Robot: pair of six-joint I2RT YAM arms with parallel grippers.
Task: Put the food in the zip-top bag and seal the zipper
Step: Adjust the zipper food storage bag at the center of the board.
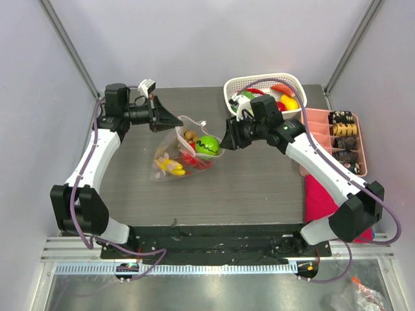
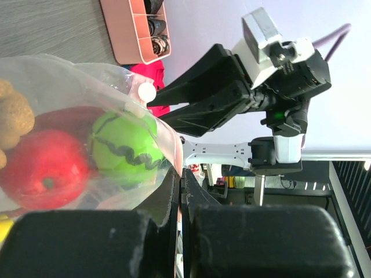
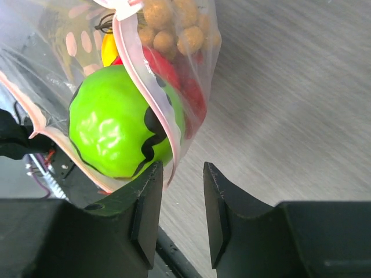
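Note:
The clear zip-top bag (image 1: 183, 157) lies mid-table with its mouth lifted. Inside it are yellow bananas (image 1: 168, 165), red pieces, a brown berry cluster (image 1: 190, 136) and a green round fruit (image 1: 208, 145). My left gripper (image 1: 170, 122) is shut on the bag's mouth edge; in the left wrist view (image 2: 181, 180) the pinkish zipper strip runs between its closed jaws. My right gripper (image 1: 226, 142) is open beside the green fruit (image 3: 116, 133). The bag's zipper edge (image 3: 146, 75) hangs just inside its left finger (image 3: 149, 197), not gripped.
A white lattice basket (image 1: 234, 87) with more toy food stands at the back right. A pink compartment tray (image 1: 316, 123) with dark brown items lies at the right edge, and a red cloth (image 1: 320, 197) lies in front of it.

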